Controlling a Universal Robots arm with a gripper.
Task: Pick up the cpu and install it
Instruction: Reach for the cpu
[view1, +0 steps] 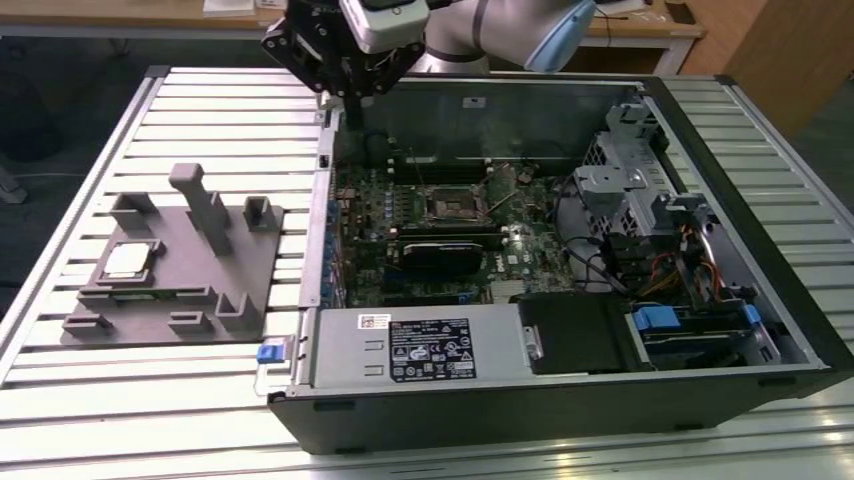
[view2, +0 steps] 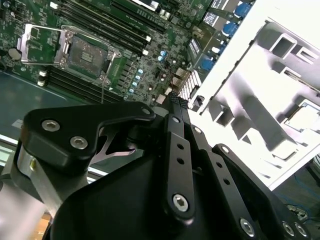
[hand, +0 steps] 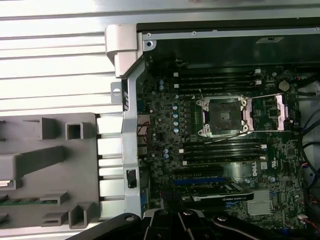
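The cpu (view1: 127, 260), a small silvery square chip, lies in a recess of the grey fixture plate (view1: 174, 290) at the exterior view's left, outside the computer case. It also shows as a bright square cpu (view2: 304, 118) in the second wrist view. The black motherboard socket (view1: 447, 205) sits inside the open case with its metal load frame (hand: 274, 112) swung aside; the socket (hand: 222, 115) holds nothing. My gripper (view1: 350, 98) hangs above the case's far left corner, shut and holding nothing. Its fingertips (view2: 175, 100) meet in the second wrist view.
The case (view1: 747, 300) lies on its side on a slatted metal table (view1: 200, 110). Memory slots (hand: 220, 150), a black card (view1: 441, 255), a drive cage (view1: 627, 180) and cables surround the socket. Upright grey posts (view1: 207, 205) stand on the fixture near the cpu.
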